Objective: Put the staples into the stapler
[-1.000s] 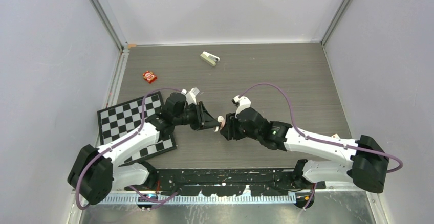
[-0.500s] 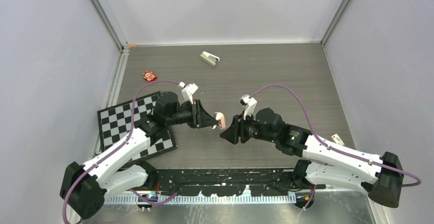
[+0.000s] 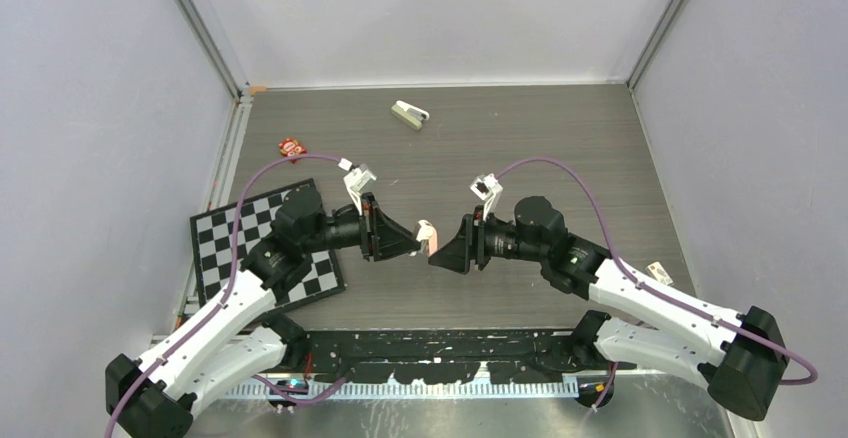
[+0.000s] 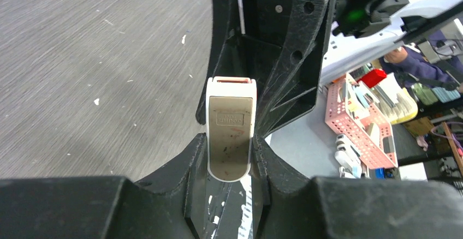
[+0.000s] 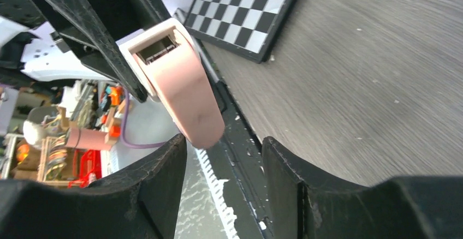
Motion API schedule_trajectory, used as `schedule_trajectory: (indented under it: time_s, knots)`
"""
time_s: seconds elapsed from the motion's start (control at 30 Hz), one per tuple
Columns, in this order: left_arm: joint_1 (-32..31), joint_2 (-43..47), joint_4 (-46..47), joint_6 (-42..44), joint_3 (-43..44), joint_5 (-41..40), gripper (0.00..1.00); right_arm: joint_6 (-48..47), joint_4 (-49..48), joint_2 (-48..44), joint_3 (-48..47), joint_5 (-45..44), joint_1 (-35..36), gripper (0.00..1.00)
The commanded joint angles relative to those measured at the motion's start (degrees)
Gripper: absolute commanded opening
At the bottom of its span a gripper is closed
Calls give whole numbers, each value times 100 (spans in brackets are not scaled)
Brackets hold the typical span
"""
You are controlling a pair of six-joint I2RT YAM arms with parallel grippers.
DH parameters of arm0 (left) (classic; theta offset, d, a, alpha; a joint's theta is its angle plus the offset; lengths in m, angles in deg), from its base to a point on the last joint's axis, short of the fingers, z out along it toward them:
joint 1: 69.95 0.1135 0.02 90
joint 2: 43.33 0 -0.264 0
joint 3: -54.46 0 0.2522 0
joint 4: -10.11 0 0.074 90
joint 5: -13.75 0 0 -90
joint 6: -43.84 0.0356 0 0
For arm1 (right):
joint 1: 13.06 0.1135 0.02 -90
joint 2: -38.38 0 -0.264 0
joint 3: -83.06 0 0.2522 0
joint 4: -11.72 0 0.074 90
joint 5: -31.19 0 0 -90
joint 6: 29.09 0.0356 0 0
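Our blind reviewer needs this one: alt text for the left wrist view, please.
The left gripper clamps a small pink-and-white stapler-like object, pointing it at the open right gripper close ahead. Grey wood-grain table fills the left.

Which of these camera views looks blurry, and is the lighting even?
Top external: sharp, evenly lit, shadows soft. Left wrist: the pink stapler-like object in the left gripper is crisp, background clutter soft. Right wrist: tabletop grain smeared, the right gripper dark.
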Motion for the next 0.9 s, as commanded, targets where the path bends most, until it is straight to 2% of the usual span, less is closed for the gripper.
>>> schedule_trajectory:
  time_s: [0.0, 0.1, 0.3, 0.4, 0.47, 0.53, 0.6, 0.63, 0.73, 0.77, 0.87]
  knots:
    - [-13, 29, 826, -158, -71, 565, 0, 182, -909, 206, -103, 744, -2, 58]
    - [-19, -6, 852, -152, -63, 637, 0, 252, -1122, 328, -120, 863, -4, 57]
    - [-14, -85, 906, -130, -76, 794, 0, 276, -1392, 357, -121, 913, -3, 46]
    - [-13, -70, 871, -81, -92, 759, 0, 277, -1544, 318, -26, 891, -4, 35]
    - [-15, -42, 740, 23, -89, 674, 0, 276, -1642, 240, 77, 859, -3, 24]
    - [-10, 18, 456, 209, -26, 472, 0, 275, -1633, 96, 169, 750, -4, 11]
    - [-19, 80, -67, 409, 72, 48, 0, 278, -1458, -41, 213, 575, -6, 3]
    - [-17, 90, -314, 519, 142, -196, 4, 279, -1343, -86, 213, 507, -7, 2]
    - [-16, -30, -856, 961, 340, -280, 43, 268, -851, -97, 100, 358, -9, 1]
    - [-18, -92, -1012, 1091, 404, -239, 51, 278, -737, -65, 69, 345, -7, 1]
    - [-20, -263, -1245, 1269, 524, -143, 58, 366, -465, 70, -21, 239, -3, 1]
